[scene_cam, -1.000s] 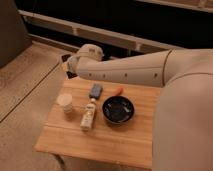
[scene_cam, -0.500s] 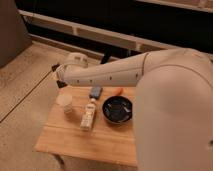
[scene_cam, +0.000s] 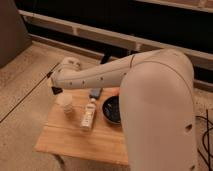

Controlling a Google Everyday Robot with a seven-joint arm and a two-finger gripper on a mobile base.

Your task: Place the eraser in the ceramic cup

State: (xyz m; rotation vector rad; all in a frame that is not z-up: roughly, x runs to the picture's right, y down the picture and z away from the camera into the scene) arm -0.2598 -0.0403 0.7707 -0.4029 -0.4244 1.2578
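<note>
The cream-beige ceramic cup (scene_cam: pixel 65 104) stands upright at the back left of the small wooden table (scene_cam: pixel 70 140). My white arm reaches in from the right, and the gripper (scene_cam: pixel 55 88) sits at its left end, just above and slightly left of the cup. Most of the gripper is hidden behind the wrist; only a small dark part shows below it. I cannot tell whether that dark part is the eraser or part of the gripper. No eraser shows on the table.
A pale bottle (scene_cam: pixel 88 116) lies on the table right of the cup. A dark round bowl (scene_cam: pixel 112 110) stands further right. A blue-grey flat object (scene_cam: pixel 95 93) and a small orange thing (scene_cam: pixel 116 91) lie at the back edge, partly under my arm.
My arm has swung further left and down over the table. The gripper has moved from higher up to just above the cup. The things on the table have not moved.
</note>
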